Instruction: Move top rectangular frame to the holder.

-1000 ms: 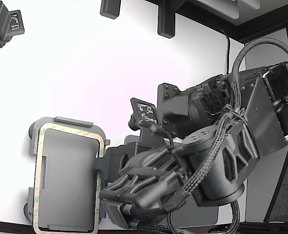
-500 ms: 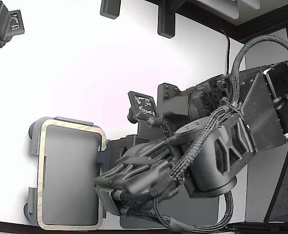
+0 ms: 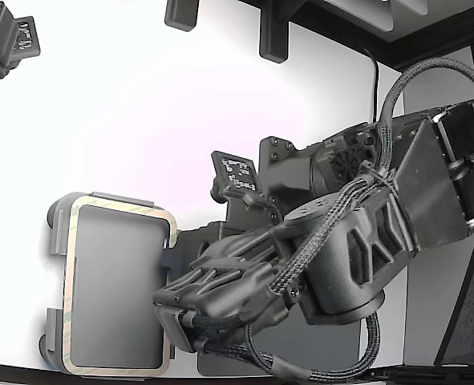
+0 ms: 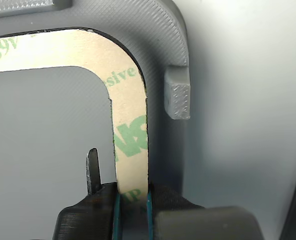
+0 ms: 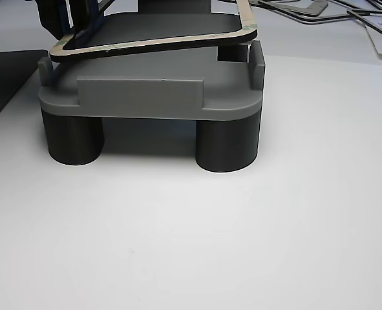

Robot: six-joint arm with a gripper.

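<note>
Wrist view | jaws pinching top rectangular frame point(image 4: 130, 125) | frame tilted over holder point(image 5: 145, 97)

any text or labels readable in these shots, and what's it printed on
"sive": green print on the top rectangular frame, wrist view; the word's start is cut off.
"N89V" (uncertain): green print on the same frame at the picture's edge, partly cut off.
Large green letters nearer the gripper: cropped, not readable.
White print on the small black plate by the arm, exterior view: too small to read.
</note>
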